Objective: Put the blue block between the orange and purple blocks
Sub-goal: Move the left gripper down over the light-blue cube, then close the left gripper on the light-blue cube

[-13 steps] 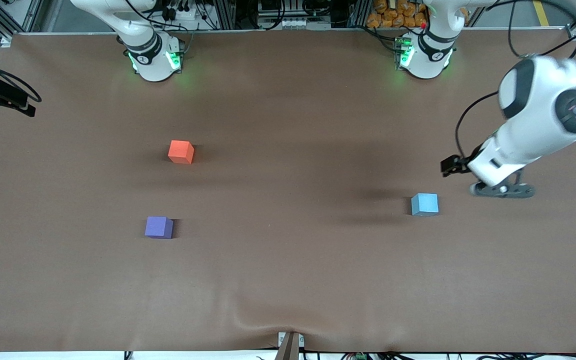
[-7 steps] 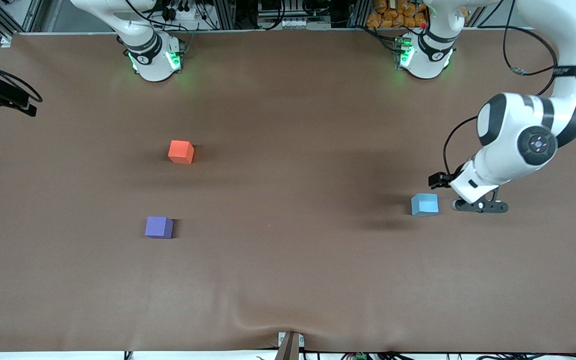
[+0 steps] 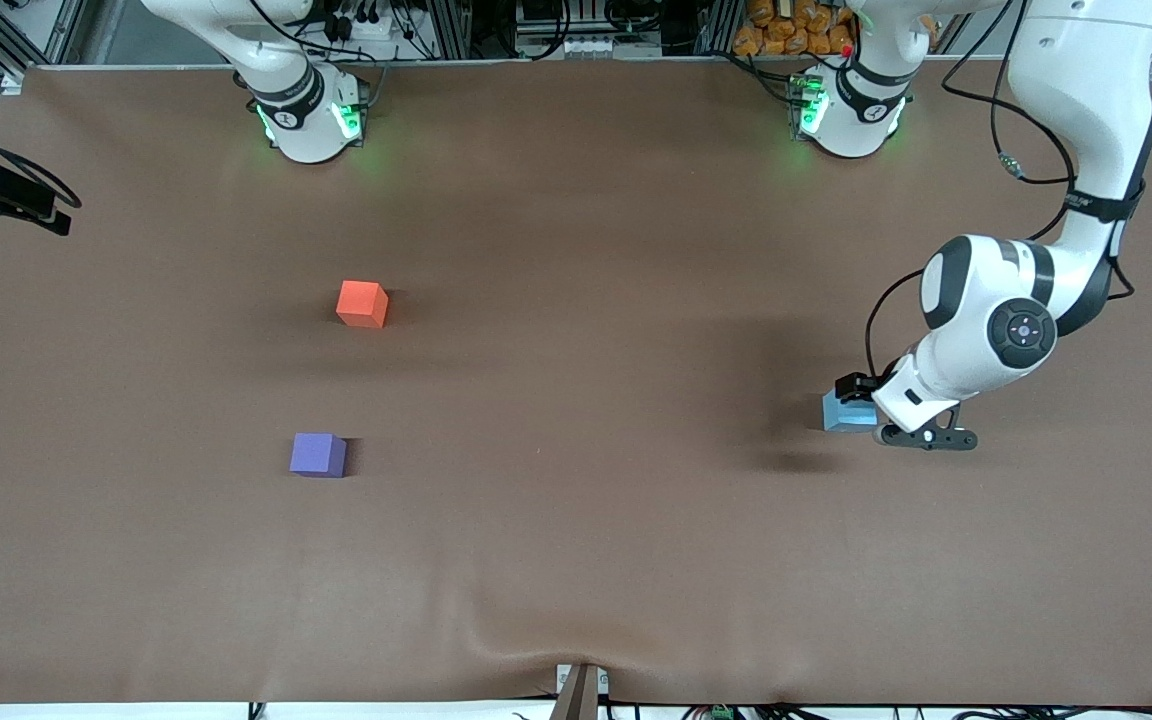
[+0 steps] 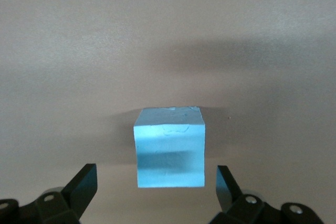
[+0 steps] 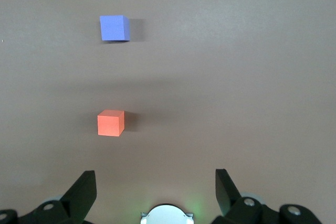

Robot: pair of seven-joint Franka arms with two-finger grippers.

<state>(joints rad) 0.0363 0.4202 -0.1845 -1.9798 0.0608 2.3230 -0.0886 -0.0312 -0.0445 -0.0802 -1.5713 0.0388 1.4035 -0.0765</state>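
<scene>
Left tool lowered over blue block, fingers spread.

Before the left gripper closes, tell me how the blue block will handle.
The blue block probably grips securely: flat matte faces, and the open left gripper spans it. It likely won't roll, sitting flat on the table. Likely light for its size.

A brown cloth covers the whole table, puckered into a small fold at the middle of its edge nearest the front camera. At that same edge a narrow wooden strip pokes up. Orange packets are heaped past the edge by the bases.
</scene>
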